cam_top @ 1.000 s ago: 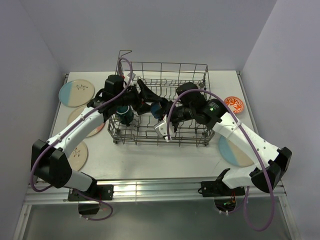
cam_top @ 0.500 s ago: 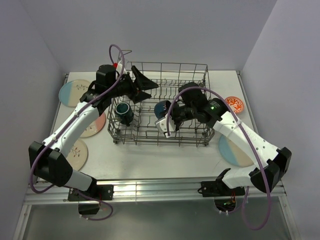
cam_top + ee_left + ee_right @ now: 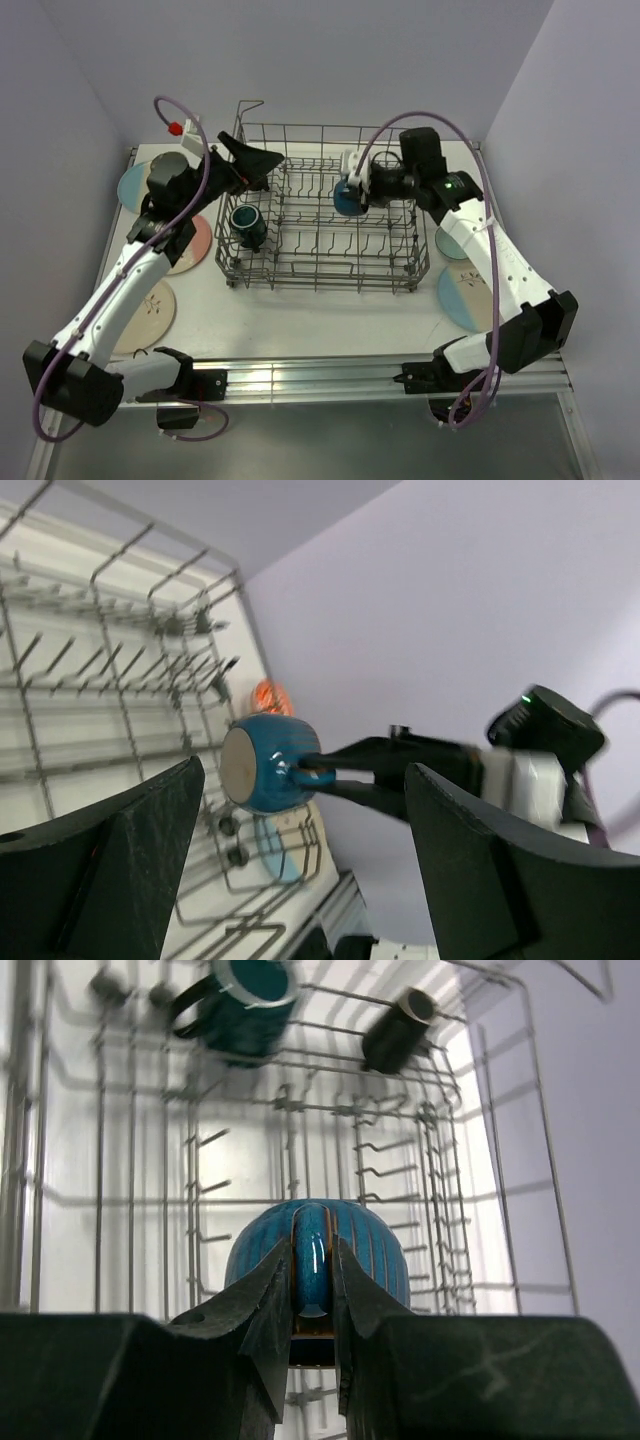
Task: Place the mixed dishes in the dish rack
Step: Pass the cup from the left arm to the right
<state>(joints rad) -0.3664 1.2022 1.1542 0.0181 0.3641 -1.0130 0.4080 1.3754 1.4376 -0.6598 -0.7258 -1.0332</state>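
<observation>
mug [image 3: 247,226] at left end of rack [image 3: 320,284]

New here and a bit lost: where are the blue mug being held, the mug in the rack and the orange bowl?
blue mug [image 3: 375,1250], right wrist view, ribbed side beside the handle.
teal mug [image 3: 246,222], top view, body just below its rim.
orange bowl [image 3: 468,209], top view, patterned inside.

The overhead camera sits high behind the arm bases and looks steeply down, taking in the whole table [image 3: 330,310] and dish rack [image 3: 320,215] from afar. The left wrist camera looks out between the left fingers [image 3: 120,880], tilted, across the rack toward the right wall. The right wrist camera peers along the right fingers [image 3: 240,1350] into the rack, very near, and the blue mug [image 3: 316,1250] fills its middle. All three share rack and mug.
</observation>
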